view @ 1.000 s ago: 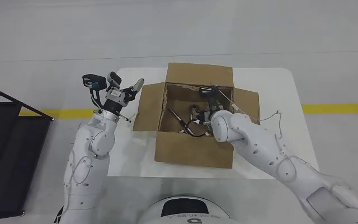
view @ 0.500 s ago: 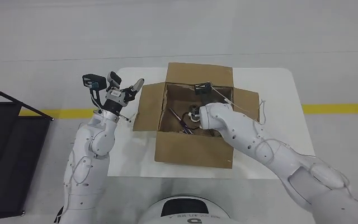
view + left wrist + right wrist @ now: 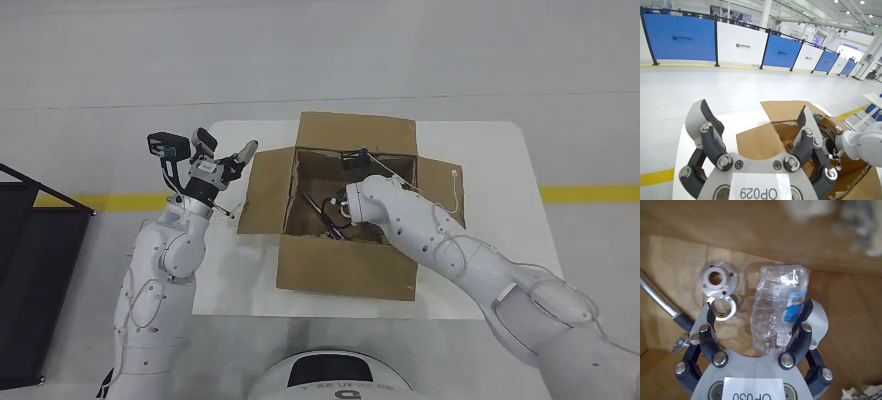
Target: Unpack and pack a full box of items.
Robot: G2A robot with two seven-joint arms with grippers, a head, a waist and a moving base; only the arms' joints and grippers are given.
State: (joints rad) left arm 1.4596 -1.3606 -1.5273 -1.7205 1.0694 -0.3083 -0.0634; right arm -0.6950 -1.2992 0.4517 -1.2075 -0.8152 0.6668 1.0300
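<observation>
The right pincer [image 3: 758,307] hangs wide open inside the brown cardboard box [image 3: 345,270]. A clear crumpled plastic water bottle [image 3: 776,298] lies on the box floor between its spread fingers, long axis along the reach. The left pincer [image 3: 754,108], wide and empty, sits at nine o'clock of the box, so the right arm is much the nearer.

Open cardboard box [image 3: 345,265], crumpled clear bottle [image 3: 776,306] inside, metal flange [image 3: 728,283] beside ring [image 3: 732,308]
</observation>
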